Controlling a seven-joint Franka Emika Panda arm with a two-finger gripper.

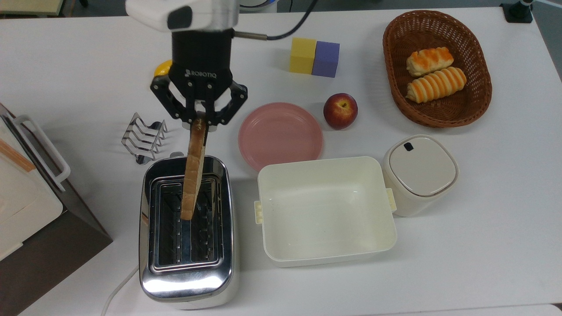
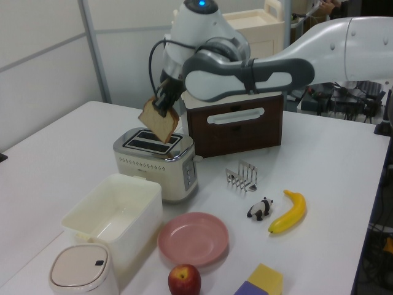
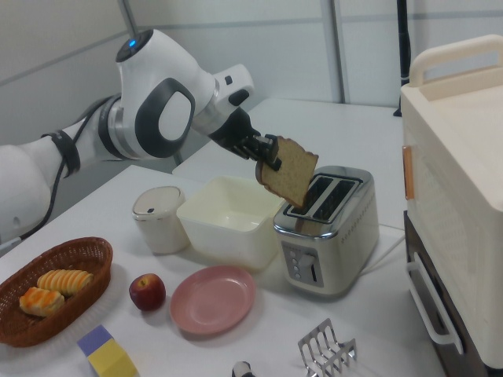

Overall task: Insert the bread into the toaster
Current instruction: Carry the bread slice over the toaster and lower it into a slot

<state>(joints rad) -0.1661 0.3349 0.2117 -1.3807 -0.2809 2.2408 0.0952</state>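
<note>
The black two-finger gripper [image 1: 203,124] [image 2: 162,109] [image 3: 269,154] on the white robot arm is pinching the thin flat slice of brown bread [image 1: 194,170] [image 2: 159,122] [image 3: 288,173] by one edge, with a finger on each flat side. The bread hangs in the air above the big shiny chrome toaster with two slots [image 1: 186,228] [image 2: 157,161] [image 3: 328,228]. It is not inside a slot. In the top view the slice is seen edge-on and lies over the strip between the two slots, near the toaster's far end. In the left view its low corner is just above the toaster's top, and the slice is tilted. The toaster sits on the white table [image 1: 483,228], and a white cord [image 1: 115,290] comes out of its near end in the top view. Just beside the toaster, on the top view's right, is an open cream plastic tub [image 1: 325,210], and next to that a small cream bin with a lid [image 1: 420,174]. A round pink plate [image 1: 280,135] and a red apple [image 1: 340,110] lie near them. A small silver wire toast rack [image 1: 144,138] stands near the toaster's far end. A brown wicker basket [image 1: 393,85] holds two orange-striped bread rolls [image 1: 434,73]. A yellow block [image 1: 302,55] touches a purple block [image 1: 326,59]. In the left view a yellow banana [image 2: 290,211] lies beside a little toy panda [image 2: 261,208].
</note>
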